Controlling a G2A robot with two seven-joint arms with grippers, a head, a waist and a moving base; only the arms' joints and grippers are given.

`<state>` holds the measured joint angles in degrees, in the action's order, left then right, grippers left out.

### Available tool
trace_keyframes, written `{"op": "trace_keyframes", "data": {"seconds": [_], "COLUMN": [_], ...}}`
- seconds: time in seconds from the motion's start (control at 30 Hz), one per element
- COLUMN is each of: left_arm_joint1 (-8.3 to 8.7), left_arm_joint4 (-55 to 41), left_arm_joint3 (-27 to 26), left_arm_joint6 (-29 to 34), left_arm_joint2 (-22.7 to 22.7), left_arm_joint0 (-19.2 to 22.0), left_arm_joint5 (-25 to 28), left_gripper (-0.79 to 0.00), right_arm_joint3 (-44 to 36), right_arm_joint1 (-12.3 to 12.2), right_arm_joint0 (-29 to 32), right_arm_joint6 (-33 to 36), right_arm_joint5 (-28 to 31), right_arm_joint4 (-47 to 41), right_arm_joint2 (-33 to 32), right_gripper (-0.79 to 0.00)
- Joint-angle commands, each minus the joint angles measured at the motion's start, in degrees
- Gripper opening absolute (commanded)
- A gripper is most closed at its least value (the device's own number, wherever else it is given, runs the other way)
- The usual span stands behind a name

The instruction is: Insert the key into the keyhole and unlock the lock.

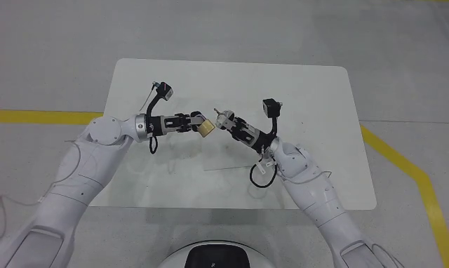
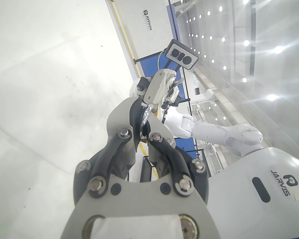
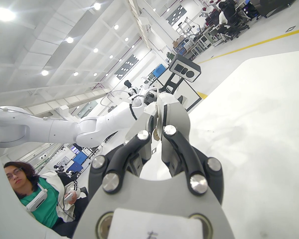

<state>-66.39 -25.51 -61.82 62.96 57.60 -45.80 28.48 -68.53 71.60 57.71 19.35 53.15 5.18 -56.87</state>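
Above the smooth white table (image 1: 316, 114), your left gripper (image 1: 196, 123) is clamped on the blocky brass padlock (image 1: 205, 130); your right gripper (image 1: 226, 119) pinches the thin metal key (image 1: 218, 113) just beside it.

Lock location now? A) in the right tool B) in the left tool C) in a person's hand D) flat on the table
B: the lock is clamped in the left tool, while the right tool holds the key.
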Motion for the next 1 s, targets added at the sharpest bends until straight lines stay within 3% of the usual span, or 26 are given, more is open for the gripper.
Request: {"op": "trace_keyframes", "data": {"seconds": [0.0,0.3,0.57,0.73,0.97], "left_arm_joint1": [-0.16,-0.61,-1.15,-1.15,-1.15], "left_arm_joint4": [0.08,0.35,-3.82,-3.82,-3.82], "left_arm_joint3": [0.20,0.10,0.41,0.41,0.41], "left_arm_joint6": [-0.13,-1.14,0.96,0.96,0.96], "left_arm_joint2": [-0.29,-0.72,-1.43,-1.43,-1.43], "left_arm_joint0": [0.35,1.20,1.23,1.23,1.23], "left_arm_joint5": [-0.28,-1.39,-3.52,-3.52,-3.52], "left_gripper": [-0.785,-0.785,-0.785,-0.785,-0.785], "right_arm_joint3": [0.18,-0.39,-5.52,-6.42,-6.42], "right_arm_joint1": [0.08,-0.04,-1.45,-2.65,-2.65], "right_arm_joint0": [-0.13,-0.19,4.48,6.07,6.07], "right_arm_joint6": [0.59,3.63,1.75,3.43,3.43], "right_arm_joint5": [-0.09,-0.14,1.10,2.88,2.88], "right_arm_joint4": [-0.18,-1.16,-1.87,-9.79,-9.79], "right_arm_joint2": [0.31,0.46,-4.83,-8.92,-8.92], "right_gripper": [-0.785,-0.785,-0.785,-0.785,-0.785]}}
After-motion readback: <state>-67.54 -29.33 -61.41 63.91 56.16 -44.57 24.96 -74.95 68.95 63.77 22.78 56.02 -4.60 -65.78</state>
